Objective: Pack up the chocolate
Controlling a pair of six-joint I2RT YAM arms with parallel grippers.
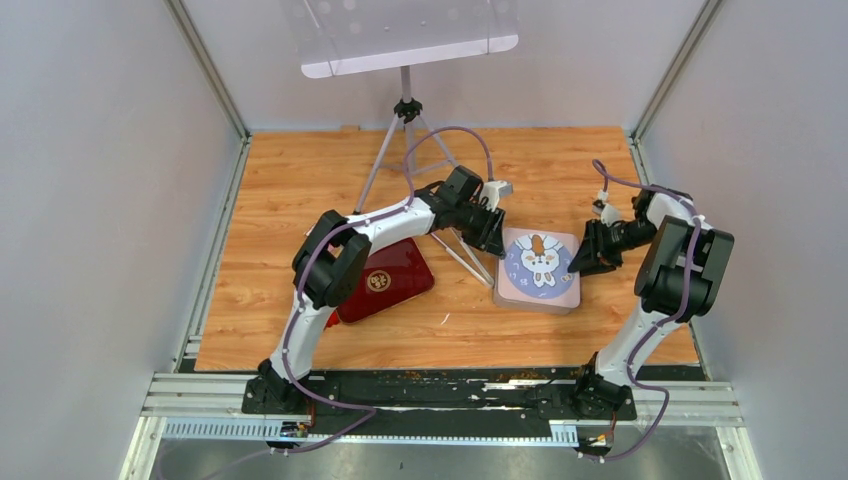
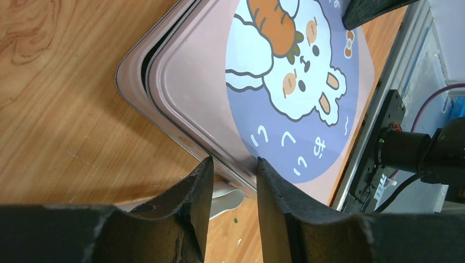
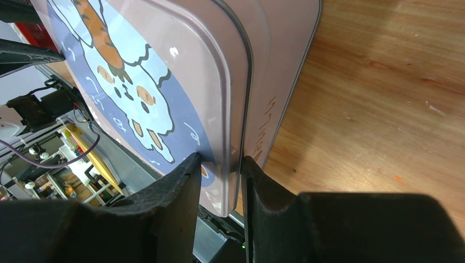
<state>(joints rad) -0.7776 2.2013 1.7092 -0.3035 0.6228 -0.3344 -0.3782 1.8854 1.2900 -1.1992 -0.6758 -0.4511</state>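
Note:
No chocolate shows in any view. A pink square tin [image 1: 540,268] with a rabbit-and-carrot lid [image 2: 197,82] lies on the wooden table. My left gripper [image 1: 497,240] is at the tin's left edge. Its jaws [image 2: 234,160] pinch the lid's rim, one fingertip on the picture and one on the side wall. My right gripper [image 1: 578,265] is at the opposite edge. Its jaws [image 3: 221,159] straddle the lid's rim [image 3: 192,66], one finger on top and one against the lid's skirt beside the tin's base [image 3: 279,71]. The lid covers whatever is inside.
A dark red box [image 1: 385,280] lies left of the tin, under the left arm. A tripod [image 1: 405,110] carrying a white panel stands at the back, and a pair of tongs lies beside the tin's left edge. The white end of the tongs pokes out below the tin. Grey walls enclose the table.

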